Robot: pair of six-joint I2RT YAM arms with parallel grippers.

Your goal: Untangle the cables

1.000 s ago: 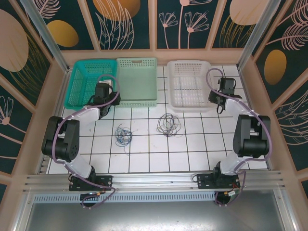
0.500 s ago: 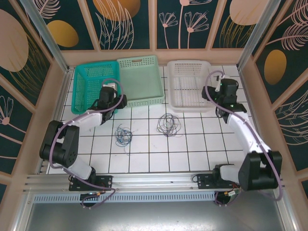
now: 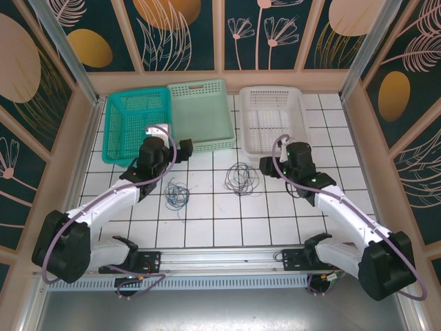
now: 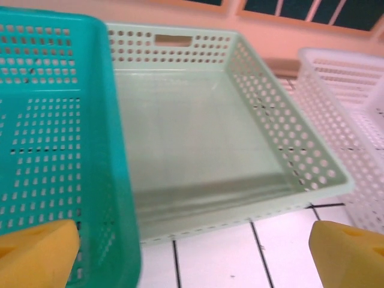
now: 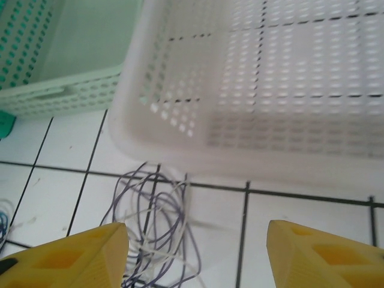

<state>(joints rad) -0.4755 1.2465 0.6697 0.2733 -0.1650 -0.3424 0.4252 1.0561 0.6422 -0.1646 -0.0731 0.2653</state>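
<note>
Two tangles of cables lie on the white tiles: a blue one (image 3: 177,195) and a dark and pale one (image 3: 241,178), about a tile apart. My left gripper (image 3: 165,146) hovers at the front edge of the baskets, above and behind the blue tangle. In the left wrist view it (image 4: 192,264) is open, yellow fingertips (image 4: 36,252) wide apart with bare tile between them. My right gripper (image 3: 279,160) hangs just right of the dark and pale tangle. It (image 5: 195,258) is open too, with that tangle (image 5: 156,228) by its left fingertip (image 5: 66,258), nothing gripped.
Three baskets stand in a row at the back: teal (image 3: 134,124), pale green (image 3: 200,114) and white (image 3: 272,121). The white basket's front corner (image 5: 180,144) is close above the right tangle. Wooden walls close in the table on both sides.
The right arm swung away from the baskets toward the middle of the table, beside the dark and pale tangle; the left moved less, staying at the front of the baskets. Both grippers opened wider.
</note>
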